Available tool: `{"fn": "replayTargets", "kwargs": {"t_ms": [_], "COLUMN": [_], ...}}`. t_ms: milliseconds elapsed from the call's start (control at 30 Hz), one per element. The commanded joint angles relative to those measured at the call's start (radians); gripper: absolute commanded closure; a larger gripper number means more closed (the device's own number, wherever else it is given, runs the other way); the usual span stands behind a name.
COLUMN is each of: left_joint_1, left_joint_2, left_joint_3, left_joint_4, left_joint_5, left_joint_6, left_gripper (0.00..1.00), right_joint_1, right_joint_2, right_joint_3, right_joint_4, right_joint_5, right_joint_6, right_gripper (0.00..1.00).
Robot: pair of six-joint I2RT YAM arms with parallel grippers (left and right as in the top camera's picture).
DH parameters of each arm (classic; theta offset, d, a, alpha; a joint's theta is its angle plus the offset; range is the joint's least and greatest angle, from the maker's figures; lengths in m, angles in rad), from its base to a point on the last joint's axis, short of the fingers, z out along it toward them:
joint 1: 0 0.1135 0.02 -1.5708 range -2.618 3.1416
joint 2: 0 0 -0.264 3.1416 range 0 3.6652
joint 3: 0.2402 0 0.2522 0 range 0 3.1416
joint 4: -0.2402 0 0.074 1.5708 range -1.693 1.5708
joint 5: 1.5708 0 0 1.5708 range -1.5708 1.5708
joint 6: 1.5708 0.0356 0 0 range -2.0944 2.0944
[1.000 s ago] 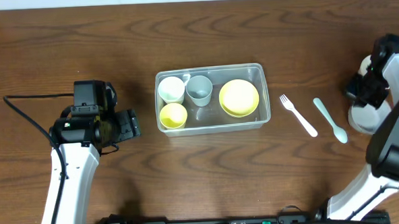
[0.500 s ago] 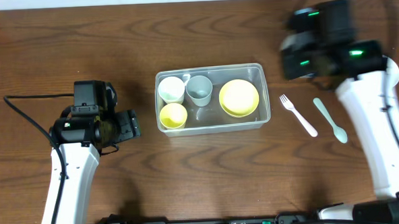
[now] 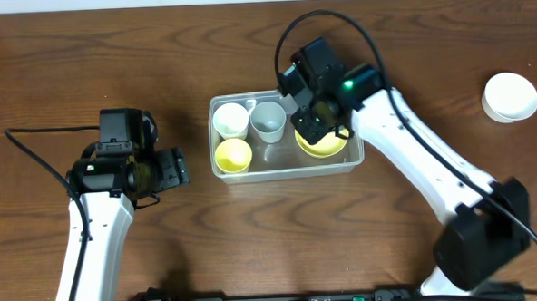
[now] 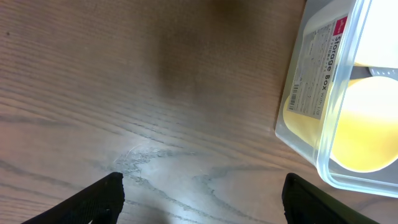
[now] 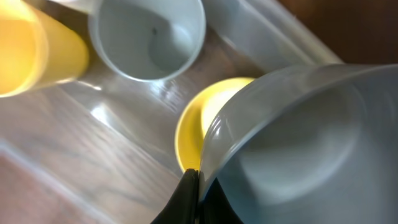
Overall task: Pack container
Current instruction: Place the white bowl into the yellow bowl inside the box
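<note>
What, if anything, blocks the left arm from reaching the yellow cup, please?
Likely nothing, so yes: the open left hand is beside the container, the yellow cup at its near end, the right hand holding a bowl over the far end.

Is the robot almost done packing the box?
Nearly, it seems. Done: the white cup, grey cup, yellow cup and yellow bowl sit in the container. In hand: the right pincer pinches a pale bowl by its rim above the yellow bowl. Left: set it down, then probably the white bowl outside. The left pincer hangs open, empty.
</note>
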Motion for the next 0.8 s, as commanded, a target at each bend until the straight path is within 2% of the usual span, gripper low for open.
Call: {"fn": "replayTargets", "kwargs": {"t_ms": [0, 100, 167, 267, 300, 467, 633, 767], "left_joint_1": [0.006, 0.006, 0.006, 0.006, 0.006, 0.006, 0.006, 0.006], "left_joint_2": [-0.002, -0.002, -0.002, -0.002, -0.002, -0.002, -0.002, -0.002], "left_joint_3": [-0.002, -0.002, -0.002, -0.002, -0.002, -0.002, -0.002, -0.002], "left_joint_4": [-0.003, -0.003, -0.003, -0.003, -0.003, -0.003, -0.003, -0.003], "left_joint_5": [0.01, 0.01, 0.01, 0.01, 0.01, 0.01, 0.01, 0.01], "left_joint_6": [-0.009, -0.009, -0.009, -0.009, -0.009, -0.009, -0.009, -0.009], "left_gripper": [0.19, 0.19, 0.19, 0.19, 0.19, 0.19, 0.19, 0.19], "right_joint_1": [0.005, 0.005, 0.005, 0.005, 0.005, 0.002, -0.022, -0.094], "right_joint_2": [0.045, 0.059, 0.06, 0.06, 0.06, 0.059, 0.025, -0.067], "right_joint_3": [-0.006, -0.006, -0.006, -0.006, -0.006, -0.006, 0.0, 0.037], "right_joint_4": [-0.002, -0.004, -0.002, -0.003, -0.005, -0.006, 0.016, 0.038], "right_joint_5": [0.022, 0.023, 0.027, 0.057, 0.069, 0.109, 0.151, 0.229], "right_joint_6": [0.022, 0.022, 0.021, 0.022, 0.022, 0.028, 0.118, 0.203], "right_gripper": [0.99, 0.98, 0.93, 0.68, 0.65, 0.67, 0.66, 0.62]}}
